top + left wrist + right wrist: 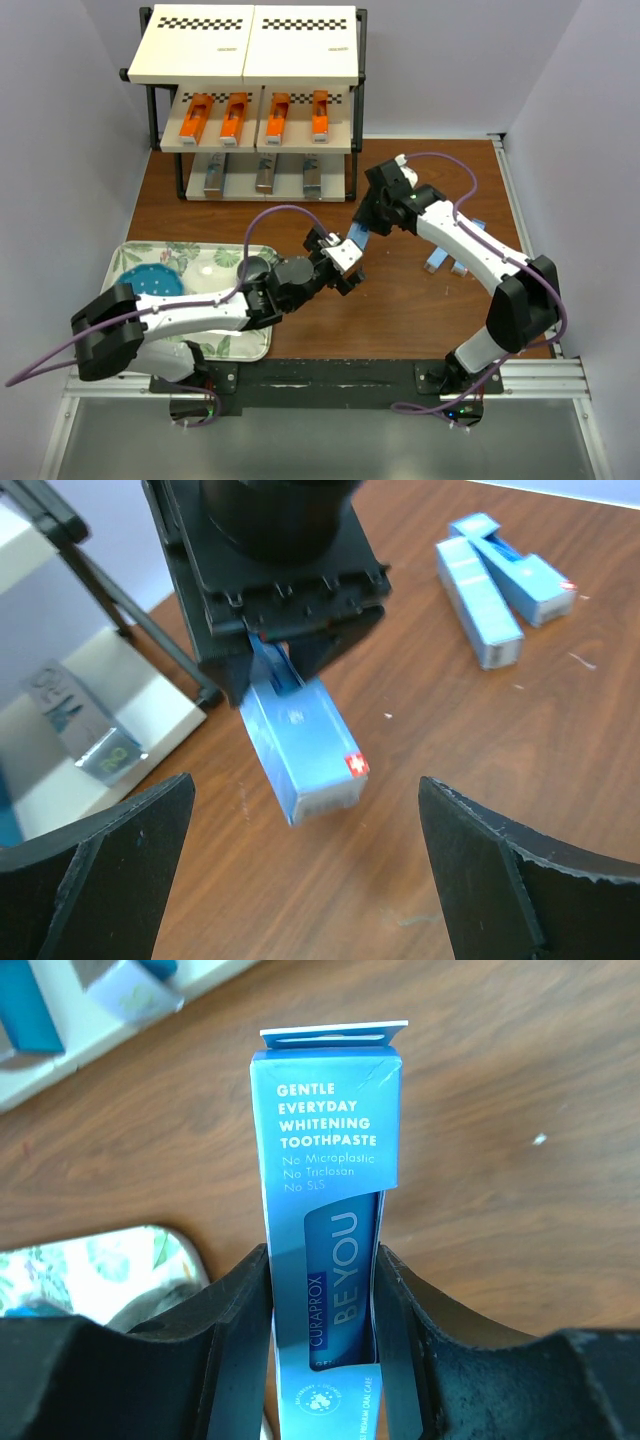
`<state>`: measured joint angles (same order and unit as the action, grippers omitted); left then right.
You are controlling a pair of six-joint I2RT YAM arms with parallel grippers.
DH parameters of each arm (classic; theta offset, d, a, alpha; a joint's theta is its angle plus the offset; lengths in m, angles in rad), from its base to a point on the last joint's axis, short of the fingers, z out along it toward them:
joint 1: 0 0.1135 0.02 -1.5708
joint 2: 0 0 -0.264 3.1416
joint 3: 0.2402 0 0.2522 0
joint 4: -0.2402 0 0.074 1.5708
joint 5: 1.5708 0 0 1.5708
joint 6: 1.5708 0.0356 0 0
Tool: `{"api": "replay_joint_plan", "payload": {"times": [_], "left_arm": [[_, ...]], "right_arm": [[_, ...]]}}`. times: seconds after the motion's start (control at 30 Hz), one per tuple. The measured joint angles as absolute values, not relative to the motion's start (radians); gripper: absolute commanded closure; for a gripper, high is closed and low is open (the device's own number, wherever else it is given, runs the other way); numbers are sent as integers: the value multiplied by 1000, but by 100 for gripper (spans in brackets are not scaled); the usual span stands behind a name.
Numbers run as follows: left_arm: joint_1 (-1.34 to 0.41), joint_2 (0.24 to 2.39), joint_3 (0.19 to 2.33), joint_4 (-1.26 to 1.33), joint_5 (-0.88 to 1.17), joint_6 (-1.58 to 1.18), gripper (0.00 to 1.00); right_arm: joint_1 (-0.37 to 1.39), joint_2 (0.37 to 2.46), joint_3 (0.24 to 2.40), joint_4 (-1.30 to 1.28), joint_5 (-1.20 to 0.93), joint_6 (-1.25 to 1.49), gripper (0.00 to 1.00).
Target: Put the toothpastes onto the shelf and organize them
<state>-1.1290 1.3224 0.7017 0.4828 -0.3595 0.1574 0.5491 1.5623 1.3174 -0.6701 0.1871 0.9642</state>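
right gripper (322, 1270) pinches a light blue toothpaste box (330, 1130) between its fingers; left gripper (305, 870) spread wide, holding nothing.

A brown wood-grain worktop (400, 320) sat boxed in by plain, pale lavender-grey walls (60, 120) on the left, back and right. A silvery metal rail (570, 378) ran along its near edge, with a dull grey surface (330, 445) below. The light was soft and even, shadows faint.
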Motion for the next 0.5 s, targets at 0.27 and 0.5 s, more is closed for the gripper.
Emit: {"api": "replay_joint_plan", "payload": {"times": [0.27, 0.5], "left_arm": [[-1159, 1464, 698, 645, -558, 205, 2], [-1185, 1545, 698, 708, -661, 224, 15]], "right_arm": [[582, 1559, 1312, -664, 188, 1008, 98], [583, 1529, 1300, -665, 189, 1023, 97]]}}
